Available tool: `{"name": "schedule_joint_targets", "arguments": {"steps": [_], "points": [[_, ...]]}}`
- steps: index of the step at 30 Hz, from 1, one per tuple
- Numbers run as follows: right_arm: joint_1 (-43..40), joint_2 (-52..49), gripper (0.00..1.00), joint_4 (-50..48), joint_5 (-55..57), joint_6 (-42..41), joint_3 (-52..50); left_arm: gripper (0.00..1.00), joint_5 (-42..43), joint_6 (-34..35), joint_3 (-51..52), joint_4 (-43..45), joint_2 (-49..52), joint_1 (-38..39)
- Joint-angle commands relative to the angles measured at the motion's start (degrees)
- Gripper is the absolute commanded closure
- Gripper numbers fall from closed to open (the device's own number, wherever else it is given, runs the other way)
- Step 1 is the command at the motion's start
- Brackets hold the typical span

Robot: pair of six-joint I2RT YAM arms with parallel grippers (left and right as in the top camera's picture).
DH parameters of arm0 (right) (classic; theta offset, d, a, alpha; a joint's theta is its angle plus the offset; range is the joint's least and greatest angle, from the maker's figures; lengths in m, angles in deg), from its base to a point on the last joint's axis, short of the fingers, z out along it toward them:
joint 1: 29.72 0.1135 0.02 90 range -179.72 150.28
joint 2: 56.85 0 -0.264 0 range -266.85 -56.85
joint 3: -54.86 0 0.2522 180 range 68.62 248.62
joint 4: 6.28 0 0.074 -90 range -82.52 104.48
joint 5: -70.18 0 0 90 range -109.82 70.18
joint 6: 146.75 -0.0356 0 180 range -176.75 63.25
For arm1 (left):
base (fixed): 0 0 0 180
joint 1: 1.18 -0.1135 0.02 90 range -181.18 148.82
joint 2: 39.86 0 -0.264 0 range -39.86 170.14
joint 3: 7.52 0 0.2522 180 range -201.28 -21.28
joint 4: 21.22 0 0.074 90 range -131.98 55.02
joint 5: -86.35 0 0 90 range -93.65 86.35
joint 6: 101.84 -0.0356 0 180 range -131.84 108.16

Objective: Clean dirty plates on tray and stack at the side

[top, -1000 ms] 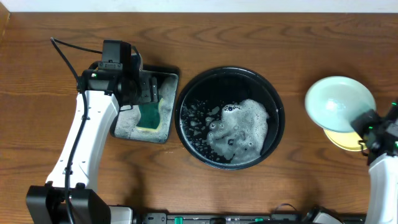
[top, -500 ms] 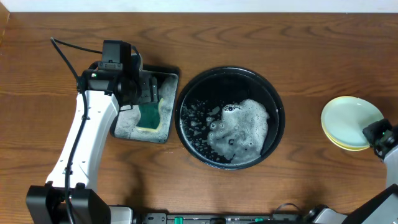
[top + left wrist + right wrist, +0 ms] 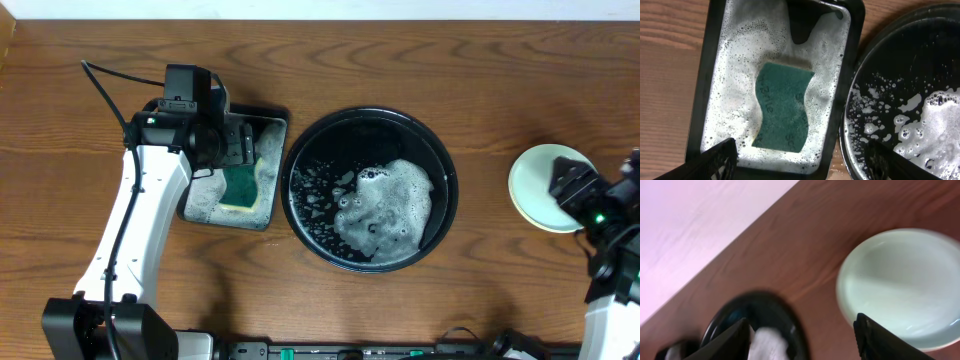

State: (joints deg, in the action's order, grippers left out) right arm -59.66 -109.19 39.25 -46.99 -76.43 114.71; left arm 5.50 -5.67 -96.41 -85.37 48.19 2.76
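Note:
The round black tray [image 3: 340, 135] in the middle of the table holds soap foam and no plates. At the right edge lies a stack of plates [image 3: 535, 190] with a pale mint-blue one on top [image 3: 905, 285]; whatever lies under it barely shows. My right gripper [image 3: 562, 183] hovers over the stack's right side, open, with nothing between its fingers [image 3: 802, 342]. In the right wrist view the tray [image 3: 735, 315] lies beyond the fingertips. My left gripper [image 3: 238, 150] hangs open over the sponge tray, empty [image 3: 800, 165].
A rectangular black sponge tray [image 3: 200, 210] left of the round tray is full of suds, with a green sponge [image 3: 782, 107] lying in it. Its right rim nearly touches the round tray [image 3: 910, 55]. Bare wooden table lies between the round tray and the plate stack.
My right gripper has opened and let go of the mint-blue plate, which was tilted in the air and now lies flat on the stack. The left arm has not moved.

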Motion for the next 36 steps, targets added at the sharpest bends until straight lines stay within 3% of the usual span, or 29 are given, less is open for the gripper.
{"name": "schedule_joint_targets", "arguments": {"steps": [1,5,10,11,13,19,23,31,36], "points": [[4.44,0.37,0.37,2.64,-8.52,6.21,0.07,0.18,0.70,0.04,-1.07,-0.11,0.02,-0.17],[10.84,0.55,0.39,6.32,-17.59,13.75,0.07,0.18,0.70,0.04,-1.07,-0.11,0.02,-0.17],[19.82,2.43,0.35,10.56,-17.88,16.61,0.07,0.18,0.70,0.07,-1.07,-0.11,0.02,-0.17],[21.97,3.19,0.27,10.88,-17.86,16.59,0.07,0.18,0.70,0.04,-1.07,-0.11,0.02,-0.17],[25.51,4.76,0.01,11.04,-17.90,16.55,0.07,0.18,0.70,0.04,-1.07,-0.11,0.02,-0.17],[33.09,10.05,0.01,12.41,-15.06,17.55,0.07,0.18,0.70,0.04,-1.07,-0.11,0.02,-0.17],[33.24,11.23,0.01,12.41,-9.53,18.97,0.07,0.18,0.70,0.04,-1.07,-0.11,0.02,-0.17],[33.27,11.63,0.01,7.74,-8.57,33.94,0.07,0.18,0.70,0.04,-1.07,-0.11,0.02,-0.17],[33.42,16.44,0.01,6.93,-4.02,34.99,-0.59,0.18,0.70,0.07,-1.07,-0.11,0.02,-0.17]]}}
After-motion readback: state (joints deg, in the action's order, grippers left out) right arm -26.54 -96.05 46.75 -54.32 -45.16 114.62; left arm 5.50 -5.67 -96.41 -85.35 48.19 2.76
